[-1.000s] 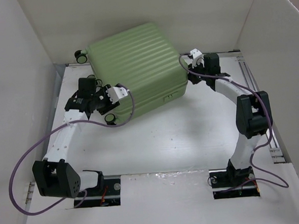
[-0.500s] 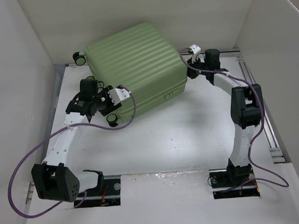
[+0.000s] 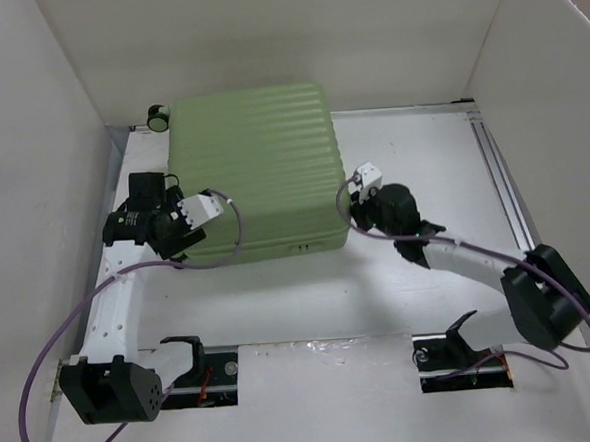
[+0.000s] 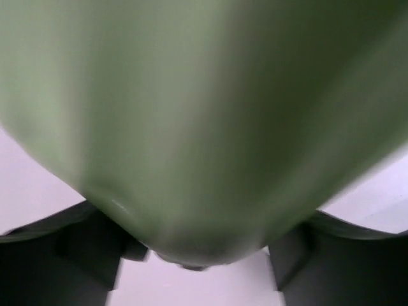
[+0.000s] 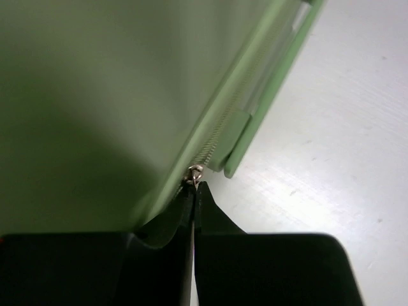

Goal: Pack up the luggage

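White arms (image 3: 115, 302), black joints (image 3: 110, 388) (purple cables (image 3: 33, 367)).

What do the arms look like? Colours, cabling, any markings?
Left arm and right arm match: white links, black joint housings and black fingers. Each has a white camera block at the wrist and a loose purple cable trailing alongside. No markings are legible.
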